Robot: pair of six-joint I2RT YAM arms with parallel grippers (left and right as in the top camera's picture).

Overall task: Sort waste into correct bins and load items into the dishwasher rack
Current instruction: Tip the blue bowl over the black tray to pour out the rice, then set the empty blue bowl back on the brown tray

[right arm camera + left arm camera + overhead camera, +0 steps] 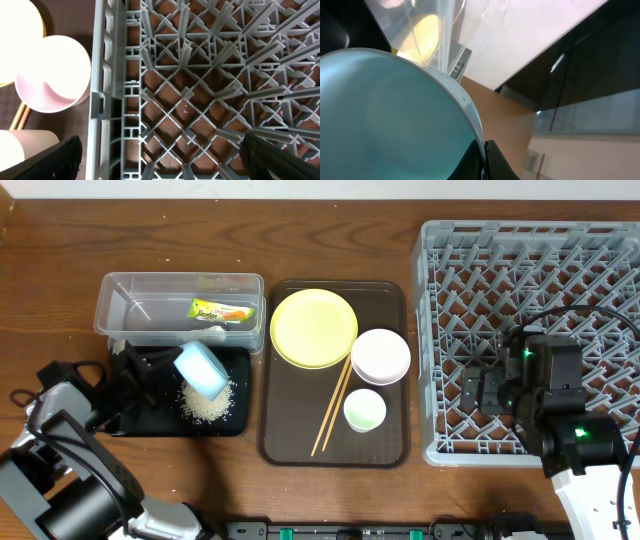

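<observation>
My left gripper (pixel 168 370) is shut on the rim of the light blue bowl (pixel 202 369), holding it tilted over the black tray (pixel 232 420); the bowl fills the left wrist view (pixel 385 115) with the fingers (pixel 485 160) pinching its rim. White rice crumbs (pixel 206 404) lie in the black tray. The green-and-orange wrapper (pixel 221 310) lies in the clear tub (pixel 115 305). The yellow plate (pixel 313 328), white bowl (pixel 380 356), pale green cup (pixel 364 411) and chopsticks (pixel 332 410) rest on the brown tray (pixel 280 440). My right gripper (pixel 160 160) is open over the grey rack's (pixel 600 240) left part.
The right wrist view shows the rack's left wall (pixel 102 95), with the white bowl (pixel 52 75) and the cup's rim (pixel 22 145) beyond it. Cables run beside the left arm at the table's left edge.
</observation>
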